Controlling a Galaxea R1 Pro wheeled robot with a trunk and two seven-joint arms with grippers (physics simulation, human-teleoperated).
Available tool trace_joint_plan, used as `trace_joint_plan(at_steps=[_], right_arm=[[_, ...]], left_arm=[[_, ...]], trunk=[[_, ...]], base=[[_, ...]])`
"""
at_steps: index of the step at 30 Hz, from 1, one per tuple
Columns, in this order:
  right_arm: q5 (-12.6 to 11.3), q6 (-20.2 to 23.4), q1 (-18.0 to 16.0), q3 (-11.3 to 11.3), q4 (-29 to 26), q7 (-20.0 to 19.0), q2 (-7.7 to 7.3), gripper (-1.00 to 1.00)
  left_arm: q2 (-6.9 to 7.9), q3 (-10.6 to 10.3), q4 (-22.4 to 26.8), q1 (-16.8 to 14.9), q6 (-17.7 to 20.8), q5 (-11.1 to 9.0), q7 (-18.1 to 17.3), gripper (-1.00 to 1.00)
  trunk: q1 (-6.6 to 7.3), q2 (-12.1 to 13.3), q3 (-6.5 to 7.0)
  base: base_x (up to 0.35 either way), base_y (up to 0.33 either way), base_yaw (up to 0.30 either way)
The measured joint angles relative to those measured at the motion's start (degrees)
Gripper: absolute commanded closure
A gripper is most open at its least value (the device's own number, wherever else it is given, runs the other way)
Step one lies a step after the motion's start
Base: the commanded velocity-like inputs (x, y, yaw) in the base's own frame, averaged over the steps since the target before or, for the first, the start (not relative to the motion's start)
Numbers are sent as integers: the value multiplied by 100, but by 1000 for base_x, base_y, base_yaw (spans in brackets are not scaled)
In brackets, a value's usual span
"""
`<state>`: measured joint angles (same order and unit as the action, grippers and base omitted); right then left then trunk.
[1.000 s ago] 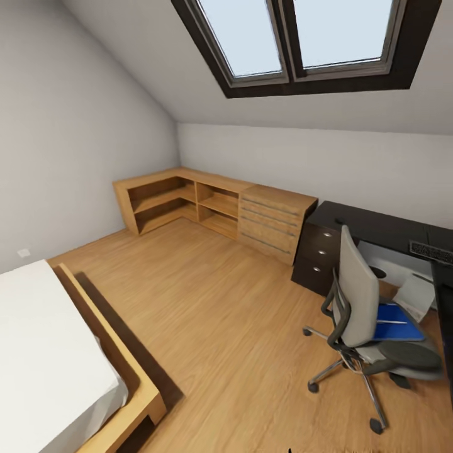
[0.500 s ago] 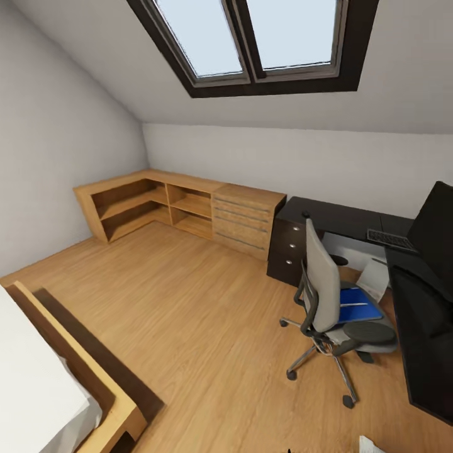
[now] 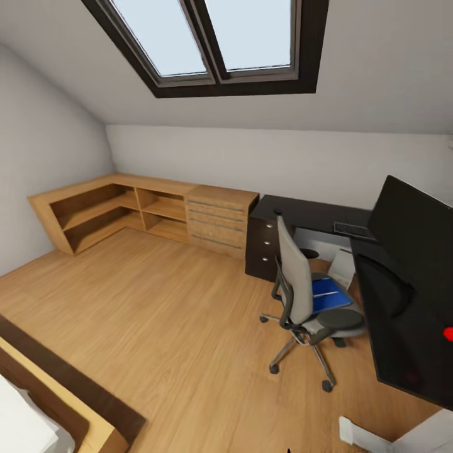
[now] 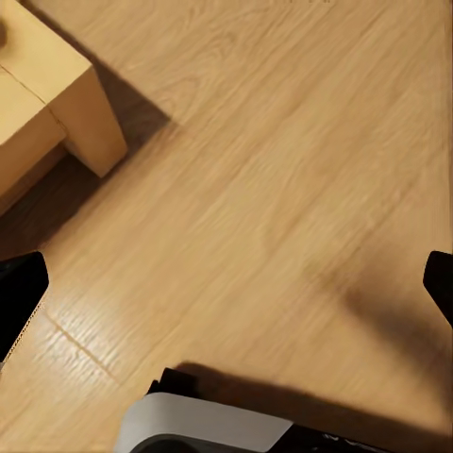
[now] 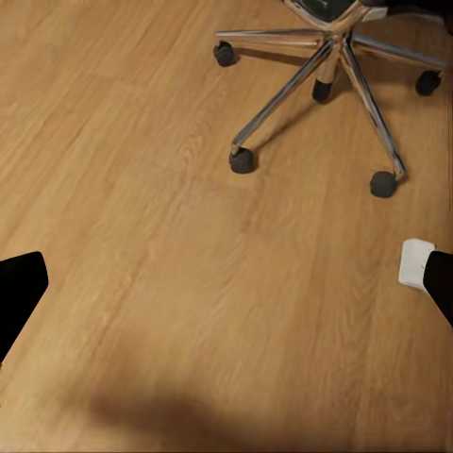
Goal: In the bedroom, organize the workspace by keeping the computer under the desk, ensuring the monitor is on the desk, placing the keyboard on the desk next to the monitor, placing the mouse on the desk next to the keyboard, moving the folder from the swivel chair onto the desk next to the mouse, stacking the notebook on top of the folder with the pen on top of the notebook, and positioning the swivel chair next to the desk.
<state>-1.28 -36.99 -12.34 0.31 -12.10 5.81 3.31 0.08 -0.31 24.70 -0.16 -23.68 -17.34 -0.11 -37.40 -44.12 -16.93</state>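
At 3 o'clock, folder lies on chair: thin, light, slippery; edge pinch advised. Left gripper and right gripper spread, empty.

Skylight, wooden shelving — perhaps a bed frame.

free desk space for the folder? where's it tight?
Bare black top on the desk between the drawer-unit end and the keyboard. Tight near the monitor. The folder lies on the swivel chair.
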Motion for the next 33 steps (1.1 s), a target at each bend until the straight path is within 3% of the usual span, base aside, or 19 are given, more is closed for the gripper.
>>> trace_joint_plan(at_steps=[21,27,33], right_arm=[[31,-18,0,6,26,-4,8,-100],[32,-19,0,13,26,-4,7,-100],[35,-19,0,15,26,-8,2,-100]], left_arm=[[0,-26,0,0,28,9,-5,-100],[-1,-116,0,0,32,27,-4,-100],[4,-73,39,0,-4,-18,32,-100]], trunk=[[-1,0,42],[-1,0,45],[-1,1,46]], base=[[45,313,-279],[4,66,-280],[0,7,-294]])
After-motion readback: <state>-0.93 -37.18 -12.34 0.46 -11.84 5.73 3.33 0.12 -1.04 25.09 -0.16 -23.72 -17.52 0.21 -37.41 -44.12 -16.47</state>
